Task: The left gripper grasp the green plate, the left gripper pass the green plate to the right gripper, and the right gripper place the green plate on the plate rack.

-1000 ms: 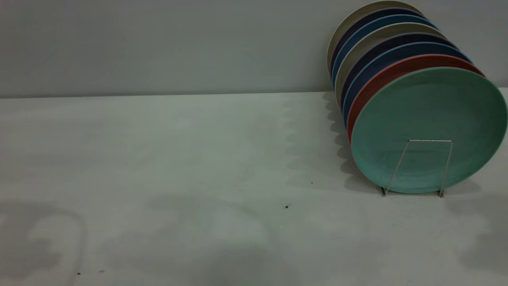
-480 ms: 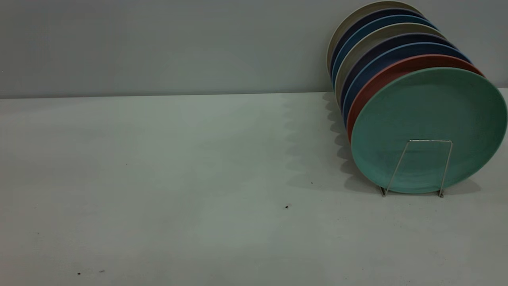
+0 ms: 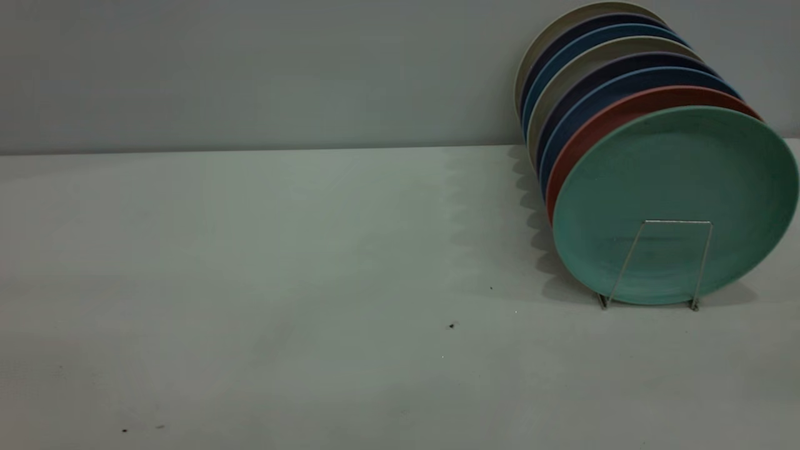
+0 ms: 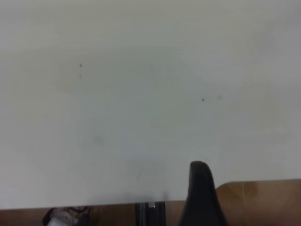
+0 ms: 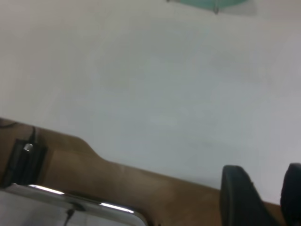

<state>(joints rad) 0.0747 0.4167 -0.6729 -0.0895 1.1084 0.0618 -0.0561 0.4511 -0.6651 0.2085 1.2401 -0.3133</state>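
Right gripper [image 5: 263,195]: we see two dark fingers with a gap between them, released, holding nothing, over the near counter [image 3: 281,250] edge. Left gripper [image 4: 202,197]: one finger visible, open. Green plate [image 3: 672,181] stands frontmost in the plate rack [image 3: 656,262], far right. Risk, we judge: it could roll or tip forward, since only one low wire loop restrains it.

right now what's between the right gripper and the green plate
Only bare table; the right wrist view shows nothing between the right gripper and the green plate.
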